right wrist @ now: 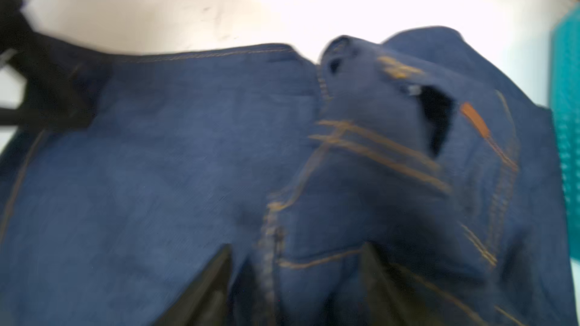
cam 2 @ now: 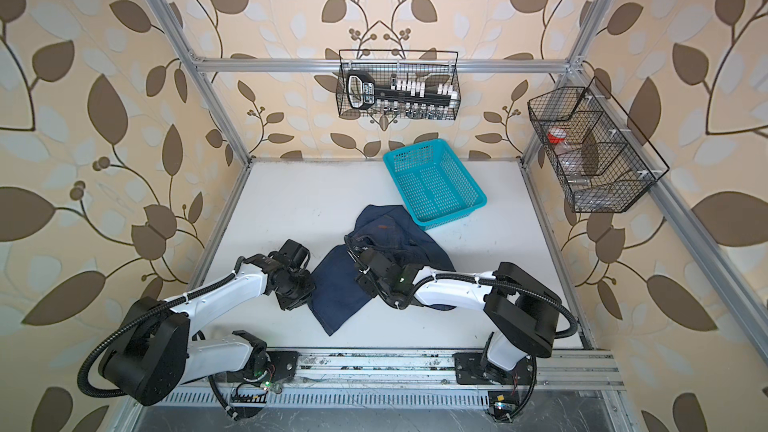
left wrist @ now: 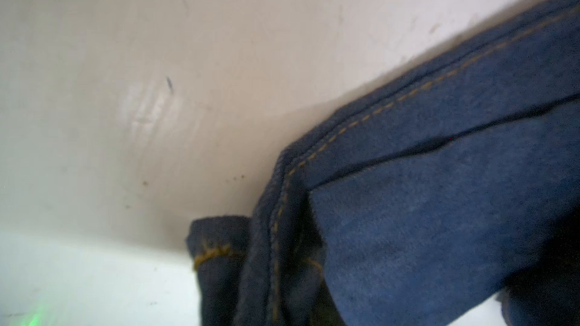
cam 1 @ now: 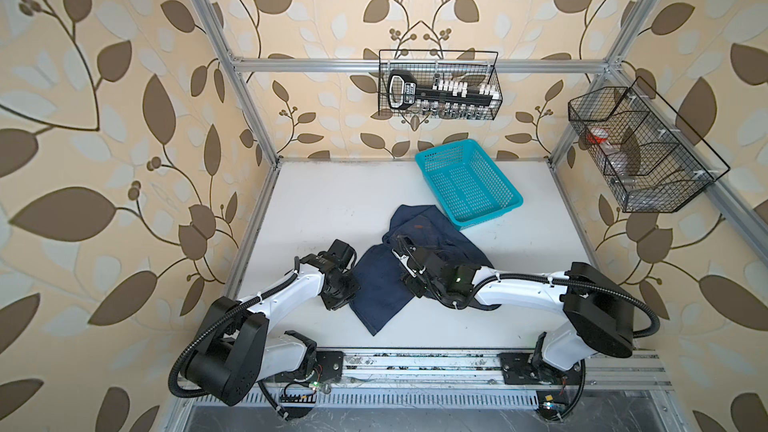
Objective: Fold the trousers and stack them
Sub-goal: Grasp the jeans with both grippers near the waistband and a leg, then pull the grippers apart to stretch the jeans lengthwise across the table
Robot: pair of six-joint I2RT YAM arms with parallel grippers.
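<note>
Trousers [cam 1: 432, 238], long axis diagonal, waistband [cam 1: 409, 222] toward basket [cam 1: 478, 222], left fingers [cam 1: 347, 299] pinching edge, right fingers [right wrist: 213, 286] part-open

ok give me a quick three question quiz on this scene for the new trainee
1. True or false: the trousers lie inside the turquoise basket.
2. The basket is: a) empty, b) full of cloth, c) upside down.
3. What colour is the stitching on the trousers?
Key: 1 false, they lie on the table; 2 a; 3 orange-tan.
</note>
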